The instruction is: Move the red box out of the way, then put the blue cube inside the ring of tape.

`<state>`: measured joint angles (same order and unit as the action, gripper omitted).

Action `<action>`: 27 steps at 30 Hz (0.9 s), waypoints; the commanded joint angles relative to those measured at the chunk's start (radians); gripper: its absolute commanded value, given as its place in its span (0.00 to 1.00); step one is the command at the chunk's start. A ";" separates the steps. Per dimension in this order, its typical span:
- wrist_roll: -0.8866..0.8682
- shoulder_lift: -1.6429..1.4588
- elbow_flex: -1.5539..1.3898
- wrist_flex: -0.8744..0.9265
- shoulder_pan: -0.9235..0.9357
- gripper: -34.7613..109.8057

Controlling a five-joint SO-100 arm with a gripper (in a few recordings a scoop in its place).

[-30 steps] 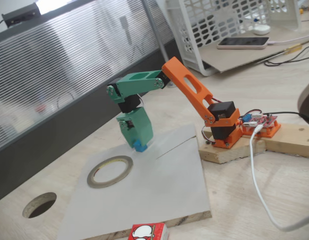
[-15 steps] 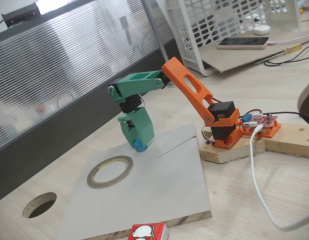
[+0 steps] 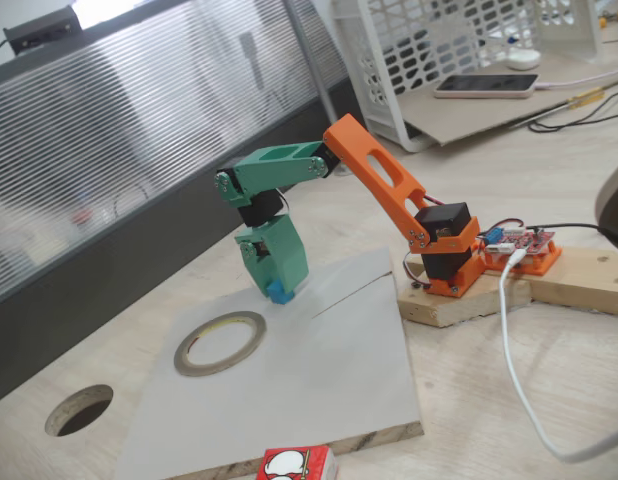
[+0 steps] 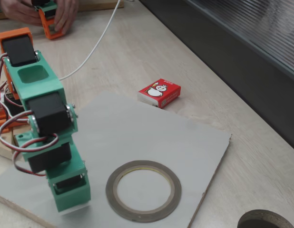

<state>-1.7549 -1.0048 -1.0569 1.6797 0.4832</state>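
The tool is part open around the blue cube beside the tape ring; left here, it would stay outside.

One red box sits off the grey board's edge, on the table. One ring of tape lies on that board. One blue cube, at the green gripper's tip. One round hole near the table's corner.

- One fixed view: high, angled, far off; flat greyish-tan ring of tape lower left.
- Other fixed view: opposite side, closer; same ring of tape bottom centre.
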 commanded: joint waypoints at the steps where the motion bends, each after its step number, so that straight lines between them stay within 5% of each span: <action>1: 0.000 -0.018 -0.005 0.006 0.009 0.46; 11: 0.002 -0.018 -0.005 0.014 0.008 0.44; 19: 0.002 -0.018 -0.003 0.005 0.008 0.23; 27: -0.009 -0.040 0.009 0.005 0.006 0.24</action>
<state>-1.7503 -1.0048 -1.0569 1.6782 0.4847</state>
